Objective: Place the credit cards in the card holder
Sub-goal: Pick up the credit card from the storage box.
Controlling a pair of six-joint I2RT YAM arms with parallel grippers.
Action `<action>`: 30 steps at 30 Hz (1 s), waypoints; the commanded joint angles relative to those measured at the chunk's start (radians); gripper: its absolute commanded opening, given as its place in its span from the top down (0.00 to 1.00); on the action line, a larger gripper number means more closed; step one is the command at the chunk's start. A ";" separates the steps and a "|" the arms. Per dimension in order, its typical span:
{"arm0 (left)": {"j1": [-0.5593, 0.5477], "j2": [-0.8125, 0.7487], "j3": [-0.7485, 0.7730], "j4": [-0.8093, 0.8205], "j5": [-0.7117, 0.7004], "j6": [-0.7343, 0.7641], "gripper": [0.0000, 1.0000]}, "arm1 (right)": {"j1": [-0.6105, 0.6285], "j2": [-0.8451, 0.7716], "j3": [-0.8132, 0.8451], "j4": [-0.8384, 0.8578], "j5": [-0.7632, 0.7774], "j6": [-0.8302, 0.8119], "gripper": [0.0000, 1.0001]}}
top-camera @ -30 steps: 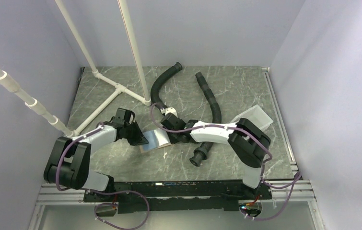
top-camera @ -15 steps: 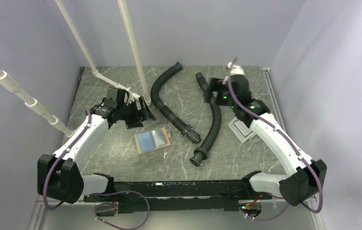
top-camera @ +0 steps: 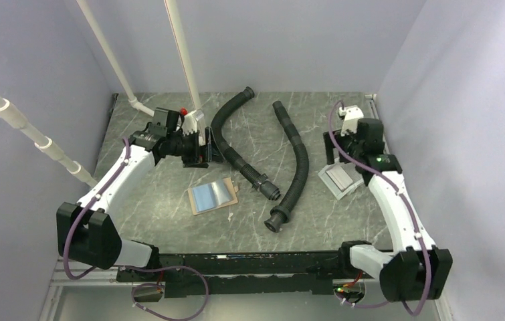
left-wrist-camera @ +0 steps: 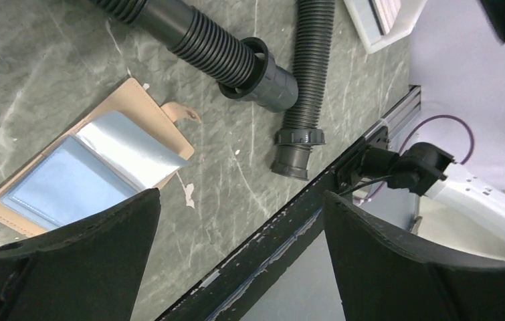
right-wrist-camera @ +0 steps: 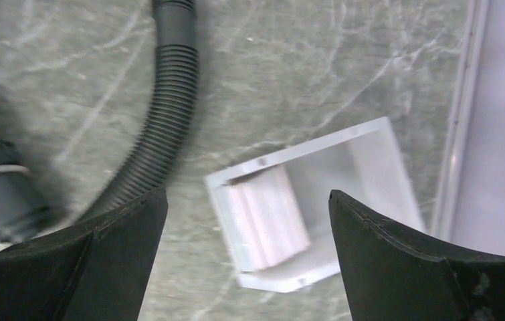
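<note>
The overhead view alone takes in both arms and the whole dark marbled desk (top-camera: 162, 221). There the small tan leather-like card holder (top-camera: 213, 196) lies open and flat left of the middle, toward the near edge, and the shallow white rectangular tray (top-camera: 350, 189) sits close to the right edge. The left wrist view adds the holder's detail: a blue inner face, a glossy clear sleeve and the snap tab resting on the desk, near the cuffed ends of the black corrugated hoses (top-camera: 293, 167). The right wrist view looks down into the tray, where the pale flat credit cards (right-wrist-camera: 269, 224) lie stacked at one end; blur hides their colours and number. The left tool (left-wrist-camera: 239, 200) is spread wide, holding and touching nothing, near the foot of the white plastic pipe frame (top-camera: 181, 60) toward the far left corner. The right tool (right-wrist-camera: 248, 194) is likewise spread wide and empty, hanging over the tray. Counted: one holder, one tray, two hoses, two tools.
</note>
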 commanded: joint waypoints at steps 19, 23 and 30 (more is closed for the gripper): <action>-0.006 -0.042 -0.007 -0.049 -0.103 0.151 0.04 | -0.349 0.417 0.213 -0.230 -0.561 -0.512 0.00; -0.006 -0.031 -0.006 -0.053 -0.093 0.153 0.05 | -0.367 0.430 0.181 -0.214 -0.606 -0.495 0.01; -0.012 -0.023 -0.005 -0.052 -0.080 0.155 0.05 | -0.391 0.440 0.113 -0.147 -0.636 -0.460 0.01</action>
